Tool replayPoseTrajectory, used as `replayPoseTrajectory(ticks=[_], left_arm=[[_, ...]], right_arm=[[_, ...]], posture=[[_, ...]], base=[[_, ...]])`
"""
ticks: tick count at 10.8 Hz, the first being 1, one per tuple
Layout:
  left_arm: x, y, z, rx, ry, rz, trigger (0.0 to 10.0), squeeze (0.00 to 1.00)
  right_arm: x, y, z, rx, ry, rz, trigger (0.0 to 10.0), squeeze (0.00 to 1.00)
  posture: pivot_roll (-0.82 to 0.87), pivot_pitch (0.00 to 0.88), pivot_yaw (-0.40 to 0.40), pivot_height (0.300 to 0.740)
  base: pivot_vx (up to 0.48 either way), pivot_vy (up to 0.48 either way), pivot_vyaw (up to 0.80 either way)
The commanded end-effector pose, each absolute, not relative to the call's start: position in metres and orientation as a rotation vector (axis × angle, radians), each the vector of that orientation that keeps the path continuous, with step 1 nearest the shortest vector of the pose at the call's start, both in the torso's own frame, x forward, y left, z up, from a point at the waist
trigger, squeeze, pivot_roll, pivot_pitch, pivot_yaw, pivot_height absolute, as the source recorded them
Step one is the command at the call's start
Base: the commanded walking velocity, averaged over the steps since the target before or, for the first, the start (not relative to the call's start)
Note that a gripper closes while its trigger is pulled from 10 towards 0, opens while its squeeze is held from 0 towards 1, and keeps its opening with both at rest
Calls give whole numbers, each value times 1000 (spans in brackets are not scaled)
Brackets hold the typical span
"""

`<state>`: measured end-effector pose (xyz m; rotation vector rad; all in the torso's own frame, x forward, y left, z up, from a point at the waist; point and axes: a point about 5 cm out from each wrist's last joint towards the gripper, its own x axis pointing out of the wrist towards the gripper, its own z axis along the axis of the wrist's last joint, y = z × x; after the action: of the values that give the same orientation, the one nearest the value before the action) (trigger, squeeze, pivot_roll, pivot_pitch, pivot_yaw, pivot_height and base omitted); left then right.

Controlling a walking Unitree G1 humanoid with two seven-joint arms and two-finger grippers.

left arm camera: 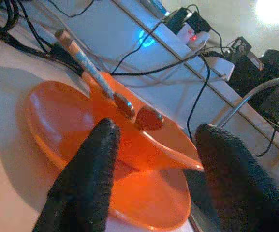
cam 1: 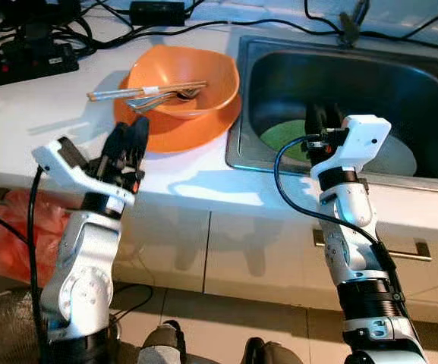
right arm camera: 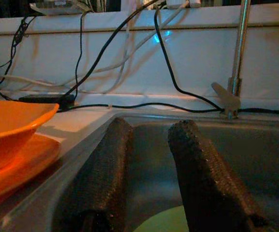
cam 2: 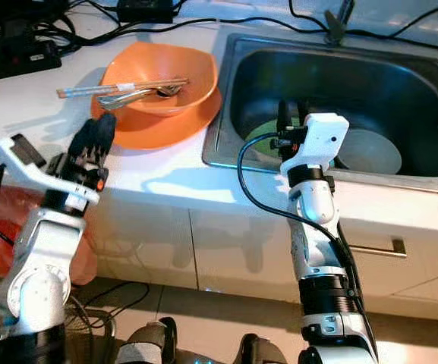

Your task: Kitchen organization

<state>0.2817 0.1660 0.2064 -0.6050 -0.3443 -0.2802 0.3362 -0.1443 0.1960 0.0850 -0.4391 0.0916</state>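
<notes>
An orange bowl [cam 1: 184, 80] stands on an orange plate [cam 1: 181, 133] on the white counter, just left of the sink [cam 1: 237, 98]. Chopsticks [cam 1: 120, 93] and spoons [cam 1: 169, 97] lie across the bowl. My left gripper [cam 1: 131, 136] is open, low at the plate's near left edge and pointing at the bowl [left arm camera: 144, 145]. In the basin lie a green plate [cam 1: 283, 138] and a white plate [cam 1: 397, 159]. My right gripper [cam 1: 321, 121] is open over the sink's front edge, above the green plate [right arm camera: 163, 222], holding nothing.
Power strips and black cables [cam 1: 21, 57] crowd the back of the counter, and a faucet [right arm camera: 238, 53] rises behind the sink. Drawer fronts with a handle [cam 1: 408, 250] run below the counter. An orange bag [cam 1: 14, 227] hangs from a drawer handle at left.
</notes>
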Motion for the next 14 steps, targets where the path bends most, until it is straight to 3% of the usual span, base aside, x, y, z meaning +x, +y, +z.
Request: replayPoseTrajectory(ticks=[1,5,6,7,8,9,13,14], left_arm=[[284,162,204,-590,-326,-277,10000,0],[297,149,205,-580,-314,-295,10000,0],[303,146,206,-599,-317,-294,10000,1000],[305,145,207,-596,-318,-293,10000,1000],[306,145,207,-585,-320,-279,10000,769],[307,146,206,-578,-322,-261,10000,0],[324,140,210,-619,-352,-195,10000,0],[328,134,212,-629,-356,-211,9608,0]], right_arm=[[337,-146,196,89,-443,85,10000,0],[336,-145,195,93,-442,91,10000,0],[337,-144,195,94,-442,94,10000,0],[337,-143,196,94,-443,96,10000,0],[337,-144,196,93,-444,95,10000,0],[337,-144,196,92,-444,95,10000,0],[338,-141,197,98,-447,107,10000,0],[338,-141,197,98,-448,107,10000,0]], posture=[[216,165,-39,740],[213,161,-33,740],[211,157,-31,740],[206,153,-30,740],[204,149,-29,740],[206,146,-29,740],[208,139,-34,740],[204,139,-35,740]], base=[[0,0,0],[0,0,0],[0,0,0],[0,0,0],[0,0,0],[0,0,0],[0,0,0],[0,0,0]])
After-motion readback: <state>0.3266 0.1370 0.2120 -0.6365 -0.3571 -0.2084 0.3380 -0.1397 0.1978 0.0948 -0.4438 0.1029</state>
